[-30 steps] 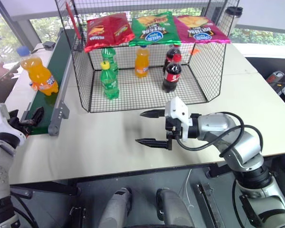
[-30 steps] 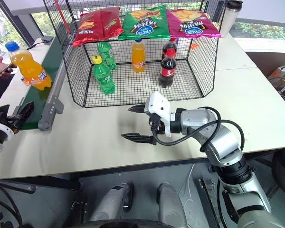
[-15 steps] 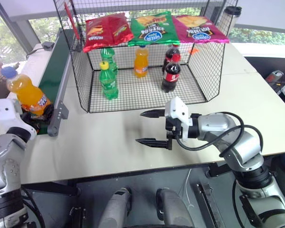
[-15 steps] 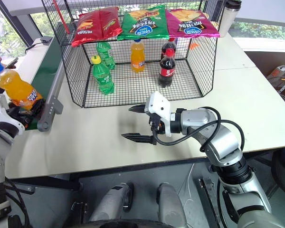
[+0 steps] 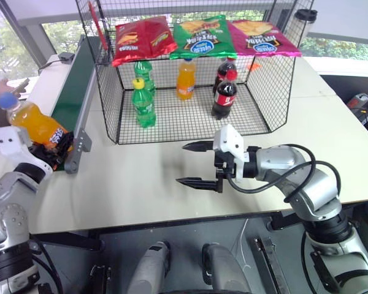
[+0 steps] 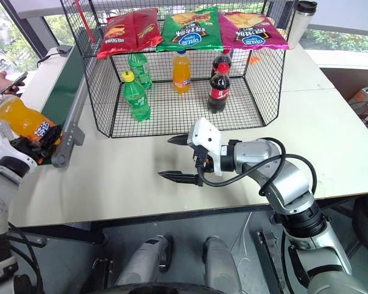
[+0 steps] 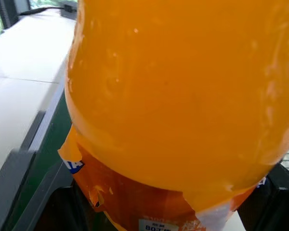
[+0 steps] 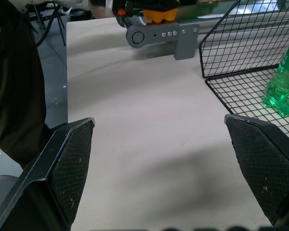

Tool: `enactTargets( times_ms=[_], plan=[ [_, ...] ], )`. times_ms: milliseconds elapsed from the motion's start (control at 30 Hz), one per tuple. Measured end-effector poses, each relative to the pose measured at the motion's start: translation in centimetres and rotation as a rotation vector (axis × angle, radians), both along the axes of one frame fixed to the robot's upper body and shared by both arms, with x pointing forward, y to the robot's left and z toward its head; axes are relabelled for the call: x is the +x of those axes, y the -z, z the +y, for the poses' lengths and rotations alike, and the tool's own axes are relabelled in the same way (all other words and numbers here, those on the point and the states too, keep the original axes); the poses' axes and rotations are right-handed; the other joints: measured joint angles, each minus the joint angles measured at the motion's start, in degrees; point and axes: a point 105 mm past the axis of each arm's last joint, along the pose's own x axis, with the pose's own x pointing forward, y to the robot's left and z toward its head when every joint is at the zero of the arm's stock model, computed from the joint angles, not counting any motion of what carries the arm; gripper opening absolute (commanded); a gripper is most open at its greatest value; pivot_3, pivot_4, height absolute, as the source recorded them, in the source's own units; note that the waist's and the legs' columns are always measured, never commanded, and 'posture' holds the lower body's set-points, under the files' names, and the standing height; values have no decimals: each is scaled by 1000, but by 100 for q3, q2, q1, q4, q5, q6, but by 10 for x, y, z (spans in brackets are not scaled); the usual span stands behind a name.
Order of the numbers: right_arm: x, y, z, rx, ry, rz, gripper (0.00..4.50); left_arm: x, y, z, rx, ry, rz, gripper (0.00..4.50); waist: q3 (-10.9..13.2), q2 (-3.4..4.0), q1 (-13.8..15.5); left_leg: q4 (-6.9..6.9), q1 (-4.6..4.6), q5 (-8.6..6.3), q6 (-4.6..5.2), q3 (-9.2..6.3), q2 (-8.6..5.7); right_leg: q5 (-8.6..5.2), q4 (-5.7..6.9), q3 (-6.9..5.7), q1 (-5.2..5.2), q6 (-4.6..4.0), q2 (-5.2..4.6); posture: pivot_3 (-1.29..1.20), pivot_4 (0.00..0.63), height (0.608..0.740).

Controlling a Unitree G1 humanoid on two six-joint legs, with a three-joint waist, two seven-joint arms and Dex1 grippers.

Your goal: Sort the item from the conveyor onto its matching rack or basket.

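The left gripper (image 5: 54,145) clamps its jaws on the tilted bottle (image 5: 37,122) at the conveyor (image 5: 73,92) end, ready for the cage (image 5: 267,79), while the right gripper (image 5: 193,164) waits wide-jawed over the counter (image 5: 141,177).

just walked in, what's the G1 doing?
Sorting drinks off the conveyor. The left gripper is shut on the orange soda bottle at the belt's near end, the bottle leaning. The right gripper hangs open over the table, holding nothing. The wire cage already holds green, orange and cola bottles, with chip bags on its top shelf. The gripped bottle is not in the cage yet.
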Motion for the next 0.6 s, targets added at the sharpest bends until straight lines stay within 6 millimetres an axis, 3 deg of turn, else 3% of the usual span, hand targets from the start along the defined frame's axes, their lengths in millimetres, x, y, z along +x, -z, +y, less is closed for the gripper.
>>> enactTargets(
  times_ms=[67,133,233,300,400,600],
  plan=[
    [0,0,0,3,2,2,4500,2,-15,-6,19,51,-23,2985,1,-2,10,0,-2,0,0,0,0,0,-2,-1,0,0,0,0,150,739],
    [0,-1,0,8,4,5,4500,2,-32,-24,69,152,-45,2985,1,-3,31,0,-3,0,0,1,-2,0,-5,-1,1,0,-1,0,150,739],
    [2,-4,0,21,13,-1,4500,-3,-38,-74,134,389,-44,2985,1,-2,44,0,-3,-1,3,6,-3,0,-13,3,4,0,-3,0,150,739],
    [4,-8,1,34,24,-13,4500,-9,-22,-119,175,601,13,2985,1,-2,39,-1,-3,-1,3,6,-3,0,-13,4,4,0,-3,0,150,739],
    [8,-12,1,37,40,-24,4500,-21,8,-166,276,830,87,2985,1,-2,10,-5,-2,-1,3,10,0,1,-12,7,1,-2,0,0,150,739],
    [12,-11,-1,31,64,-24,4500,-26,44,-204,430,1002,63,2985,2,0,-36,-13,-3,0,5,10,2,0,-13,8,-4,-4,0,0,150,739]
  ],
)
